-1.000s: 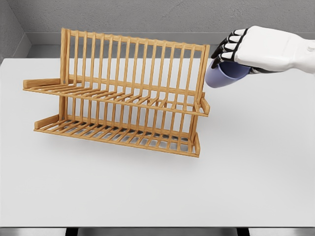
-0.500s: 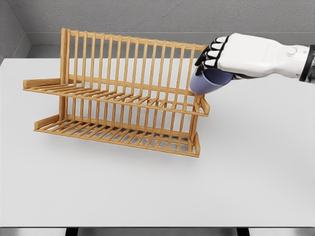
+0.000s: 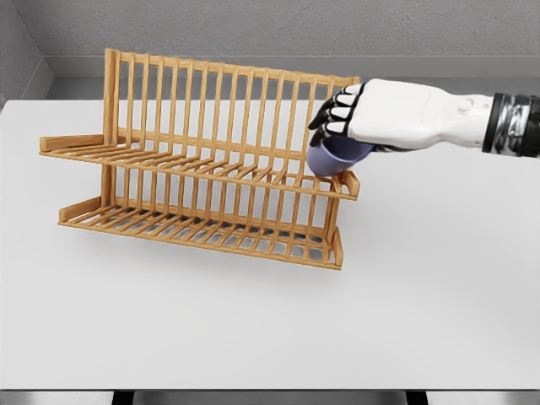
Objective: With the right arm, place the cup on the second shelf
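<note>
Wooden rack (image 3: 202, 160): two-tier, slatted, light brown. It stands on the white table (image 3: 422, 295), turned at a slight angle, its long side running from upper left to lower right. A tall back panel of upright slats rises behind both tiers. The upper shelf (image 3: 169, 164) and the lower shelf (image 3: 194, 228) are each made of thin cross slats with a raised lip along the front edge. Neither shelf carries anything left of the cup.

Cup (image 3: 332, 158): blue-violet, smooth, tilted so that its body points down and to the left. It sits at the right end of the rack, over the upper shelf and just in front of the back panel's right-hand slats. Whether it touches the shelf slats cannot be told from this view; its lower edge appears level with the shelf's end piece.

Right hand (image 3: 354, 118): white shell with black finger joints, reaching in from the right edge of the picture on a white forearm with a dark band near the frame edge. The fingers (image 3: 333, 114) are curled down over the top of the cup, gripping it from above. The palm faces downward.

Table: plain white, flat, with a grey wall (image 3: 337, 25) behind.

Left arm: not visible.
</note>
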### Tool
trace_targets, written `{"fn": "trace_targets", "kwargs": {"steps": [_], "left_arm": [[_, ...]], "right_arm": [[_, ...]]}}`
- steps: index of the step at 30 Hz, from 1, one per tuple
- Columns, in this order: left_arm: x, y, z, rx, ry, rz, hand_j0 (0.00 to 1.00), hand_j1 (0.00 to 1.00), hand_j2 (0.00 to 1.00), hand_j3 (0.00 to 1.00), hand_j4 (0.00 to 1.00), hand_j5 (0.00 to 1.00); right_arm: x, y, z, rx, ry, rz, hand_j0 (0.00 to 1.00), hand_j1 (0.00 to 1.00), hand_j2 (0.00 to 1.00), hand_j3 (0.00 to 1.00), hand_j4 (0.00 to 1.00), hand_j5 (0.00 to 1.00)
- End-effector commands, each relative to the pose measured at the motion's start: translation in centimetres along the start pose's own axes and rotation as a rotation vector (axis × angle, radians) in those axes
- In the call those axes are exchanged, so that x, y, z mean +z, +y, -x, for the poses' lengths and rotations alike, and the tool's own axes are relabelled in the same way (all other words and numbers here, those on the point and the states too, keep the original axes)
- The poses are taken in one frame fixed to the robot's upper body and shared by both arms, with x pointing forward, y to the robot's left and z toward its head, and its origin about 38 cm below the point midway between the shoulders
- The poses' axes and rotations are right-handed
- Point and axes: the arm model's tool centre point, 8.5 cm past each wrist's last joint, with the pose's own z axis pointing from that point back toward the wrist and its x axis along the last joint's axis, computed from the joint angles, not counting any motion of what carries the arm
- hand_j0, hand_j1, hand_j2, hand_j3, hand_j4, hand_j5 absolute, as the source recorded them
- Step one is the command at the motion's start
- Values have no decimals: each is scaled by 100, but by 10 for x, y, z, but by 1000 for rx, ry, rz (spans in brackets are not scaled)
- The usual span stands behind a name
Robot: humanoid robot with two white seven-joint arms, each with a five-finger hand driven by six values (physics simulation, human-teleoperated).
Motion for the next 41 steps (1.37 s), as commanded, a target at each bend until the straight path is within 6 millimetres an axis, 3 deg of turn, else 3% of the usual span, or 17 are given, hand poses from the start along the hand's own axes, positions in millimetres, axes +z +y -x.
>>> {"fn": "trace_targets", "kwargs": {"steps": [1,8,10,14,21,24,27,29,31,36,41], "left_arm": [[0,0,0,0,0,0,100,100,100,100,100,100],[0,0,0,0,0,0,100,100,100,100,100,100],[0,0,0,0,0,0,100,100,100,100,100,100],[0,0,0,0,0,0,100,100,100,100,100,100],[0,0,0,0,0,0,100,100,100,100,100,100],[0,0,0,0,-1,0,100,100,100,100,100,100],[0,0,0,0,0,0,100,100,100,100,100,100],[0,0,0,0,0,0,100,100,100,100,100,100],[0,0,0,-2,1,0,100,100,100,100,100,100],[0,0,0,0,0,0,100,100,100,100,100,100],[0,0,0,0,0,0,100,100,100,100,100,100]], "right_arm": [[-5,4,-5,-37,-26,-1,69,69,69,69,69,69],[-8,9,-9,-38,-49,-11,71,71,71,71,71,71],[-8,9,-9,-37,-50,-10,100,100,100,100,100,100],[-7,6,-8,-30,-48,-5,100,100,100,100,100,100],[14,-24,9,26,23,51,100,100,100,100,100,100],[52,-38,24,69,111,67,100,100,100,100,100,100],[105,-12,35,7,251,52,100,100,100,100,100,100],[105,16,34,-59,254,15,100,100,100,100,100,100],[111,20,41,-79,280,15,100,100,100,100,100,100],[105,48,32,-144,263,-15,100,100,100,100,100,100],[102,55,28,-160,252,-19,100,100,100,100,100,100]]}}
